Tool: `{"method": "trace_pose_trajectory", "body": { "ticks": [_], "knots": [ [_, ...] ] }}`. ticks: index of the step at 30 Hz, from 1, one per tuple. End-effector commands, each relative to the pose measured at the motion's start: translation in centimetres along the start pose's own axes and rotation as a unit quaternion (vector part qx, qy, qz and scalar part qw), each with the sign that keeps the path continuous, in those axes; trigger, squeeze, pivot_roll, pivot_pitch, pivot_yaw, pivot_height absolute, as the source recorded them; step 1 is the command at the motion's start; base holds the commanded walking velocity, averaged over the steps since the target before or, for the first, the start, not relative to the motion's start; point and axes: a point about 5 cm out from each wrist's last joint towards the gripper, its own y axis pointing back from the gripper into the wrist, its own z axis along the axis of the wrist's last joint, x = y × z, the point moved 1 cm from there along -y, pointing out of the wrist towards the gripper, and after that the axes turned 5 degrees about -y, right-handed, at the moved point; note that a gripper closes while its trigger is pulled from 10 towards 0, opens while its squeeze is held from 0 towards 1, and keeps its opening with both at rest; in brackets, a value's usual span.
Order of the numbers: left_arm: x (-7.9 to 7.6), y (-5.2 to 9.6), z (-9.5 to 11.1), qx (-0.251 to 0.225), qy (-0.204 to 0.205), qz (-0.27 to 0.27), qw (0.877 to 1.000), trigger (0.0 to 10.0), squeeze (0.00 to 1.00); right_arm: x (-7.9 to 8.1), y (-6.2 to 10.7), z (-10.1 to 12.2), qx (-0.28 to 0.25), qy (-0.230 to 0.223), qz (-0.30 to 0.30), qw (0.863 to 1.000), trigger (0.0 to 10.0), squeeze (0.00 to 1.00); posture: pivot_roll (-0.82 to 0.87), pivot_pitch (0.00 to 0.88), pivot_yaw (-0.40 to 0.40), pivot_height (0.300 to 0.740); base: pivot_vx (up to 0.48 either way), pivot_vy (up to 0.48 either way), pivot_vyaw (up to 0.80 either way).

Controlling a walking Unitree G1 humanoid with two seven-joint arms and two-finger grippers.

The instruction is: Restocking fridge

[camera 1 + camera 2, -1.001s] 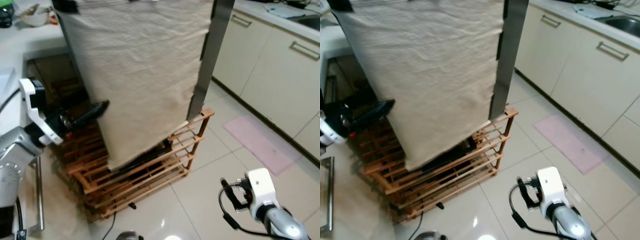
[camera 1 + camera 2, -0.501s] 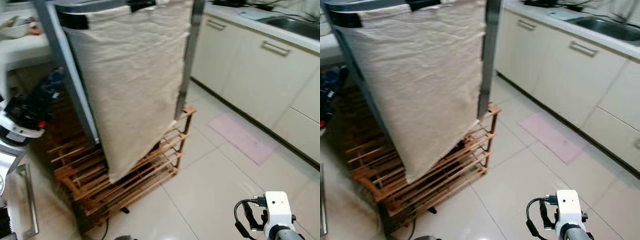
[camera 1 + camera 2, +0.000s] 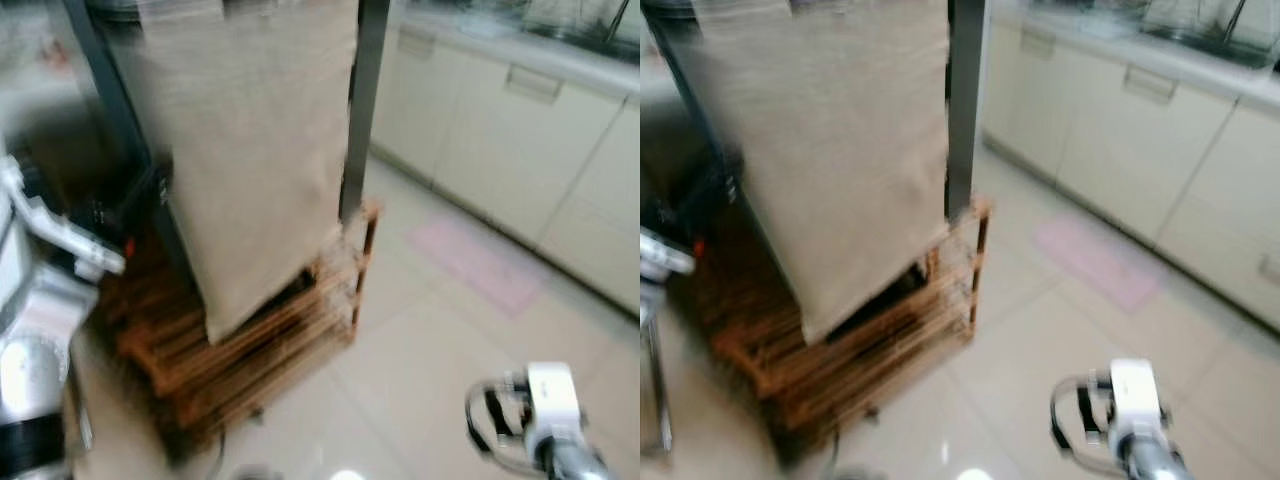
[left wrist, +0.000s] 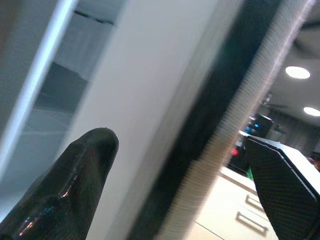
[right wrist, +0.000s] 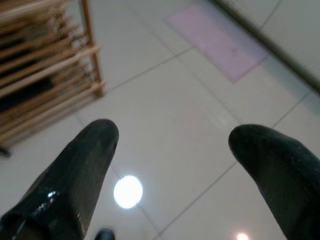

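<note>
Blurred head views: cloth-covered fridge [image 3: 255, 150] atop a wooden slatted shelf [image 3: 250, 340]. Left hand [image 4: 185, 175] spread wide beside a pale panel; right hand [image 5: 175, 170] spread wide, empty, above the tiled floor [image 5: 165, 115].

Motion blur smears the cloth-draped fridge [image 3: 255, 150] and wooden rack [image 3: 250, 340].

Head views motion-blurred throughout, evenly lit. Ceiling-light glare spot on glossy floor [image 5: 127, 191] near the wooden rack [image 3: 260, 340]; deep shadow behind rack. Left wrist view smeared.
</note>
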Motion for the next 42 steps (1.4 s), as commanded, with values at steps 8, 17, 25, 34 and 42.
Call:
{"method": "trace_pose_trajectory", "body": {
  "ticks": [8, 17, 25, 34, 42],
  "knots": [
    [-2.8, 0.3, -1.6, 0.092, -0.053, -0.085, 0.991, 10.0, 0.0, -0.4, 0.1, 0.3, -0.009, 0.004, -0.01, 1.0, 10.0, 0.0, -0.03, 0.002, -0.002, 0.74, 0.0, 0.0, 0.0],
    [-10.5, 2.2, -0.8, 0.162, 0.044, -0.3, 0.939, 10.0, 0.0, 0.0, 0.3, -0.1, -0.004, 0.006, -0.002, 1.0, 10.0, 0.0, -0.03, 0.0, 0.003, 0.74, 0.0, 0.0, 0.0],
    [-9.6, 2.3, 4.6, -0.061, 0.153, -0.271, 0.948, 10.0, 0.0, 0.5, 0.4, -1.0, 0.011, 0.01, 0.011, 1.0, 10.0, 0.0, -0.02, 0.0, -0.003, 0.74, 0.0, 0.0, 0.0],
    [-3.4, 0.6, -0.6, 0.073, 0.025, -0.006, 0.997, 10.0, 0.0, 0.8, 0.2, -1.1, 0.003, 0.02, 0.017, 1.0, 10.0, 0.0, -0.02, 0.0, -0.001, 0.74, 0.0, 0.0, 0.0],
    [-1.9, -2.2, -4.9, 0.182, -0.137, 0.108, 0.968, 10.0, 0.0, 0.9, 0.3, -0.6, -0.014, 0.02, 0.016, 1.0, 10.0, 0.0, -0.04, 0.007, 0.013, 0.74, 0.0, 0.0, 0.0]
  ]
}}
